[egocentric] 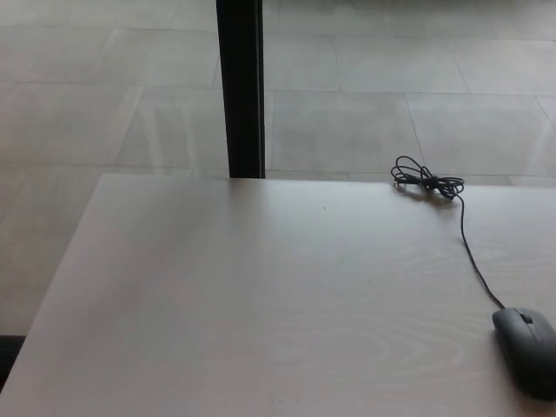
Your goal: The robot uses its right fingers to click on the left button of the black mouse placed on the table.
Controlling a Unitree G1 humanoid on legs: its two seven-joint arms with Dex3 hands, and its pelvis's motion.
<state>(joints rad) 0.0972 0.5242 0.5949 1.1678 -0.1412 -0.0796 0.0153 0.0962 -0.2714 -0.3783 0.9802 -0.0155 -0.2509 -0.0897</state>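
While no robot hand shows in the head view, these things do:
Hands: both out of frame, finger state cannot be told.
Black mouse point(527, 350): lower right, on the table point(261, 304).
Cable point(452, 213): runs up to a bundled coil at the far edge.
Black post point(240, 87): upper middle, behind the table.

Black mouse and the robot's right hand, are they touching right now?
Apart. The head view shows the black mouse alone on the table, with no hand in the picture.

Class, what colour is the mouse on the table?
Black mouse, with a matching black cable; head view.
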